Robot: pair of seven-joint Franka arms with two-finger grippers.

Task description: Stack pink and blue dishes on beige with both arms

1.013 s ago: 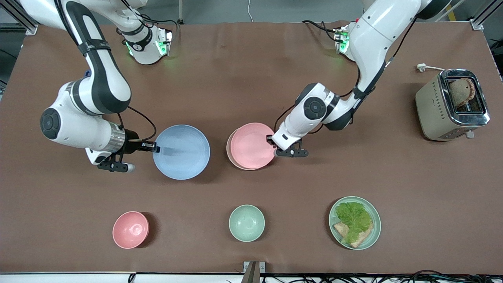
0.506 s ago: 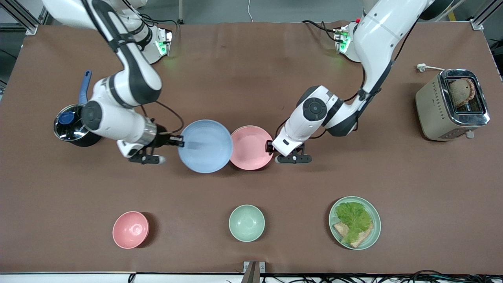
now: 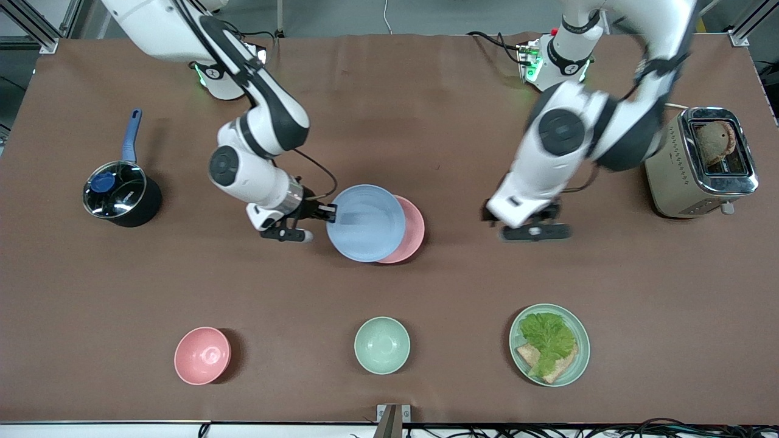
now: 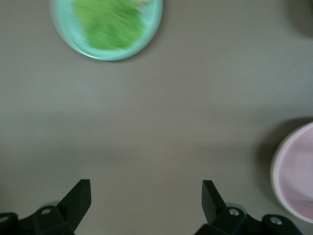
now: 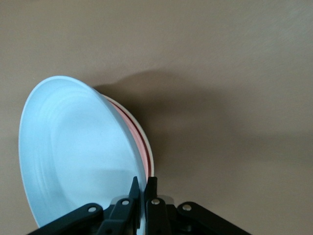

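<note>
Over the pink plate [image 3: 409, 234] the blue plate [image 3: 366, 223] hung, held by its rim in the clamped fingers of the right gripper [image 3: 325, 212] and covering most of the pink one. In the right wrist view a cream rim of the beige plate [image 5: 148, 147] showed under the pink plate. Well apart from the pink plate, toward the left arm's end of the table, the left gripper [image 3: 530, 226] hovered over bare table, its fingers spread and empty. Nearer the front camera than the pink plate sat a mint-green bowl [image 3: 381, 345].

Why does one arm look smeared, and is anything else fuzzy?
Front view: the left arm's gripper is motion-blurred; the right gripper holding the blue plate is crisp. Left wrist view: the green plate is smeared. Right wrist view: sharp, with a soft shadow.
</note>
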